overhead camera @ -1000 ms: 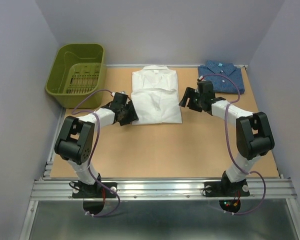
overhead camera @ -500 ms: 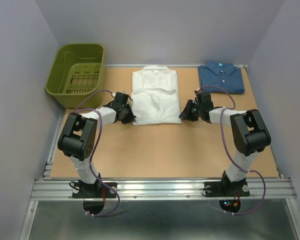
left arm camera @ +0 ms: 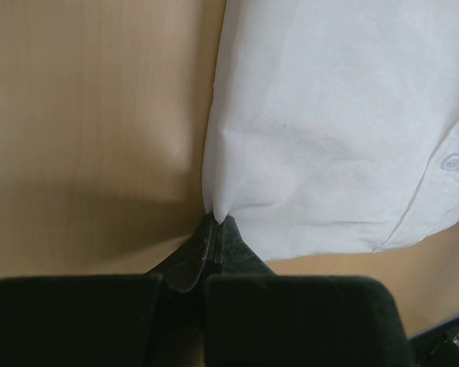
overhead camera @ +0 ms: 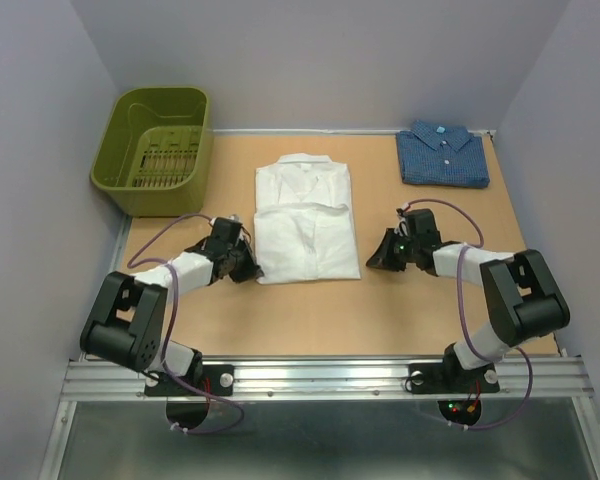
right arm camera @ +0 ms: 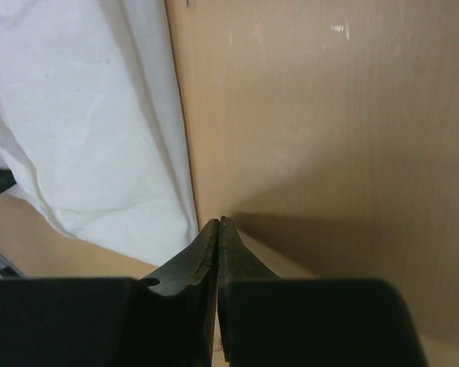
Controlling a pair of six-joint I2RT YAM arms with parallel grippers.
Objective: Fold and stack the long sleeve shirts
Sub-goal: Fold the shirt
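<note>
We pinch the white shirt (overhead camera: 305, 220) with the left claw (left arm camera: 216, 223), while the right claw (right arm camera: 217, 225) is clenched on nothing.

The white shirt lies folded and flat in the middle of the desk (overhead camera: 320, 310), collar toward the far side. At its near left corner the left claw's jaws are closed on the hem, and the cloth draws up into a small point between the tips. Our right claw rests low on the desk with its jaws pressed together. The shirt's near right corner lies just beside the tips, and no cloth shows between them. The dark blue shirt (overhead camera: 442, 155) sits folded at the far right corner, well apart from the white one. A green basket (overhead camera: 155, 140) stands at the far left.
</note>
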